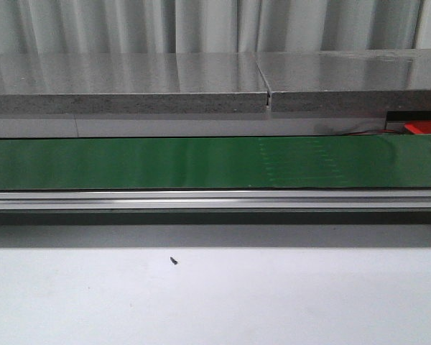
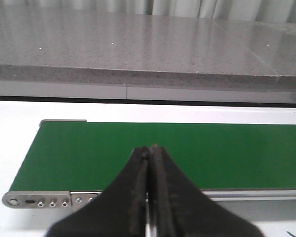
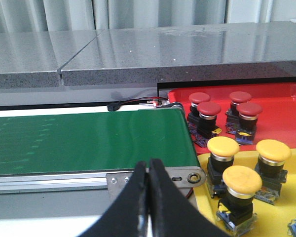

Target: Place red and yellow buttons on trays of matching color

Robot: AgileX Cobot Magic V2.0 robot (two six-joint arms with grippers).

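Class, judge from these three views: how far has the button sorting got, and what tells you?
Done: four red buttons stand on the red tray, and at least three yellow buttons on the yellow tray. In hand: nothing; the left gripper and right gripper are both shut and hold nothing. Left: apparently nothing; the green belt carries no buttons in any view.

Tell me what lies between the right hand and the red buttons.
In the right wrist view, the conveyor's metal end bracket and green belt corner separate the shut right hand from the red buttons.

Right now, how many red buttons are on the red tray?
4, all on the red tray beside the belt's end: two nearer the belt, two farther. More may lie outside the view.
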